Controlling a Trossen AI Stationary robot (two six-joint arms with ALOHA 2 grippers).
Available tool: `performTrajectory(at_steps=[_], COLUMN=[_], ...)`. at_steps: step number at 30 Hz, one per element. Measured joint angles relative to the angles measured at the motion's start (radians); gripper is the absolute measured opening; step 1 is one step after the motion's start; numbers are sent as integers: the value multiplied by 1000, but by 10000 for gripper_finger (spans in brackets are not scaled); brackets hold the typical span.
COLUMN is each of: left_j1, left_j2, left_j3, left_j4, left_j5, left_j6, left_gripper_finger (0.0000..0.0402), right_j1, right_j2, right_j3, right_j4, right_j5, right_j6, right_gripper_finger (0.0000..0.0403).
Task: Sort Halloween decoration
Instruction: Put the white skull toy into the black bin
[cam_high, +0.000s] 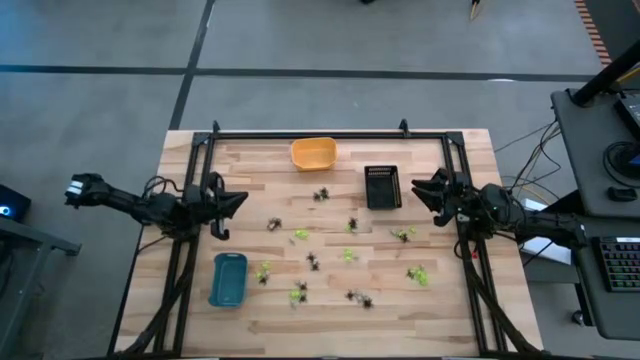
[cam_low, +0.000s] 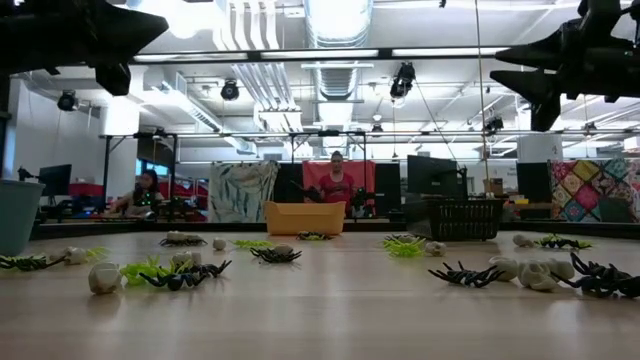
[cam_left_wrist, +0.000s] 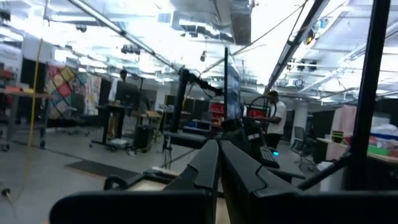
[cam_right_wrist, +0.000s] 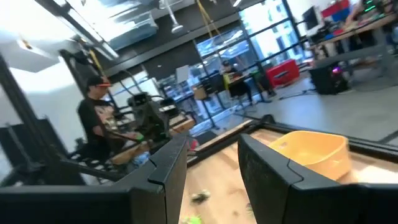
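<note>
1. Hovering at the left edge of the wooden table, the left gripper has its fingers pressed together and carries nothing; the left wrist view shows the two dark fingers meeting with no gap.
2. At the right edge, the right gripper is raised above the wood with its jaws spread – the right wrist view shows clear daylight between the fingers and nothing held.
3. The Halloween decoration lies scattered over the middle and lower middle of the high view: lime-green trinkets, black spiders and whitish pieces, none yet in a tray.
4. Three trays wait: an orange tray at top centre, a black tray just right of it, a blue tray at lower left.
5. No pick looks begun, so the step in hand is probably choosing a first piece. The right gripper, already spread, seems best placed for the green trinket just below the black tray.
6. Doing it well likely means coming straight down over one piece that lies apart from its neighbours, since several spiders and green bits sit touching in small clumps at the lower centre.
7. Room is generous – bare wood surrounds the scatter, and the black frame rails along the top and sides are the edges to keep clear of.
</note>
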Motion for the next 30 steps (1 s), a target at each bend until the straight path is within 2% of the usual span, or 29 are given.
performTrajectory(at_steps=[7,13,21,30], left_j1=[0,0,0,0], left_j2=[85,177,286,341], left_j3=[49,90,120,157], left_j4=[1,-7,-9,-16], left_j5=[0,0,-6,-43], left_j6=[-27,-25,-25,-16], left_gripper_finger=[0,0,0,0], right_j1=[3,3,3,41], right_j2=[101,261,495,743], right_j3=[44,127,288,504], right_j4=[5,-113,-259,-436], right_j5=[-3,-3,-5,-7], right_j6=[-23,-70,-99,-183], right_gripper_finger=[134,134,134,134])
